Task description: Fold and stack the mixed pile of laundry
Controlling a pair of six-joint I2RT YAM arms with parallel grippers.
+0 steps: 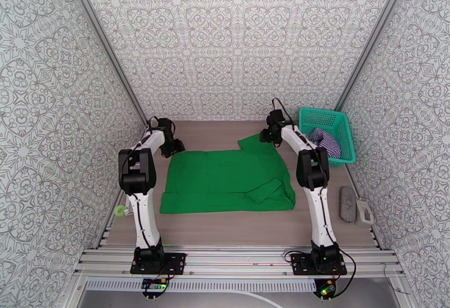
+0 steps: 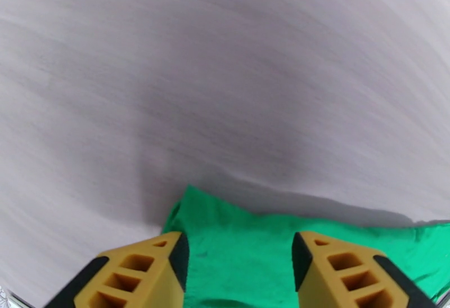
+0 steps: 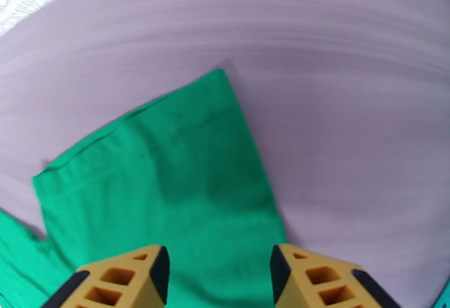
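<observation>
The green T-shirt (image 1: 225,179) lies spread flat on the table, one sleeve folded in near its front right and the other sleeve (image 3: 169,168) sticking out at the back right. My left gripper (image 1: 171,147) hovers over the shirt's back left corner (image 2: 225,230), fingers (image 2: 163,264) open with nothing between them. My right gripper (image 1: 269,134) hangs over the back right sleeve, fingers (image 3: 315,272) open and empty. The purple-and-white striped top (image 1: 326,141) sits bunched in the basket.
A teal mesh basket (image 1: 315,116) stands at the back right against the wall. A grey object (image 1: 348,204) and a pale bottle-like item (image 1: 364,212) lie at the table's right edge. A small green thing (image 1: 120,210) sits at the left edge.
</observation>
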